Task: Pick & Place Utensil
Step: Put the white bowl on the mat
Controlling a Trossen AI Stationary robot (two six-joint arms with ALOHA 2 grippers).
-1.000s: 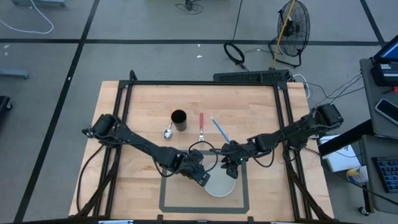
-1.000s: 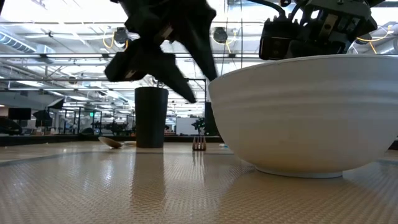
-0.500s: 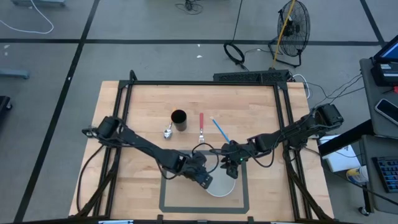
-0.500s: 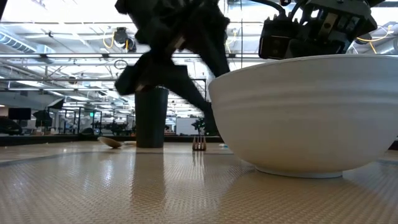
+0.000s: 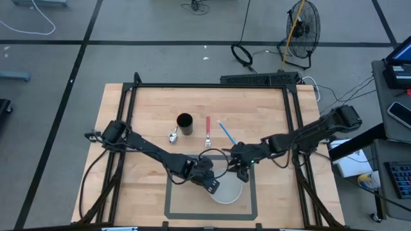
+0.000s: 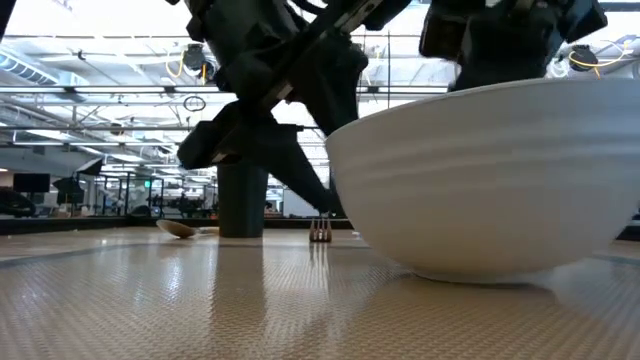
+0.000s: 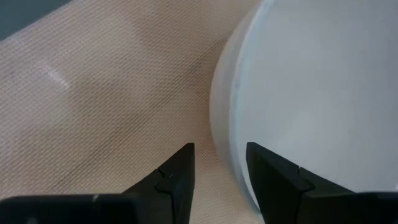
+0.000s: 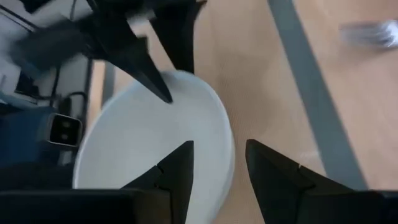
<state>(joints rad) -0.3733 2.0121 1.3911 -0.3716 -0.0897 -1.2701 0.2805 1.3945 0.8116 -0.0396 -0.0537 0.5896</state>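
Observation:
A white bowl (image 5: 228,191) sits inside the taped rectangle near the table's near edge; in the low view the bowl (image 6: 500,180) is slightly tilted, its right side higher. My left gripper (image 5: 212,185) is open at the bowl's left rim, one finger over the inside and one outside. My right gripper (image 5: 239,171) is open at the bowl's far-right rim, also astride it. Farther back on the table are a black cup (image 5: 185,124), a spoon (image 5: 173,136), a red-handled fork (image 5: 207,131) and a blue-handled utensil (image 5: 226,133). My left gripper (image 7: 221,165) comes down slanting from the table's left, one finger on each side of the bowl's left rim (image 7: 225,134). I cannot tell whether the fingers touch it. My right gripper (image 8: 217,163) stands astride the bowl's far-right rim (image 8: 229,140) from above. Whether it touches cannot be told.
A dark tape rectangle (image 5: 168,206) frames the bowl. The black cup (image 6: 243,188) stands upright behind the bowl, with the spoon (image 6: 180,229) to its left and the fork's tines (image 6: 320,232) to its right. The table's black frame rails (image 5: 128,115) run along its sides.
My left gripper has lowered a little at the bowl's left rim. My right gripper has risen and shifted slightly toward the far edge. In the low view the bowl has tipped a little, its right side rising and its left edge moving left.

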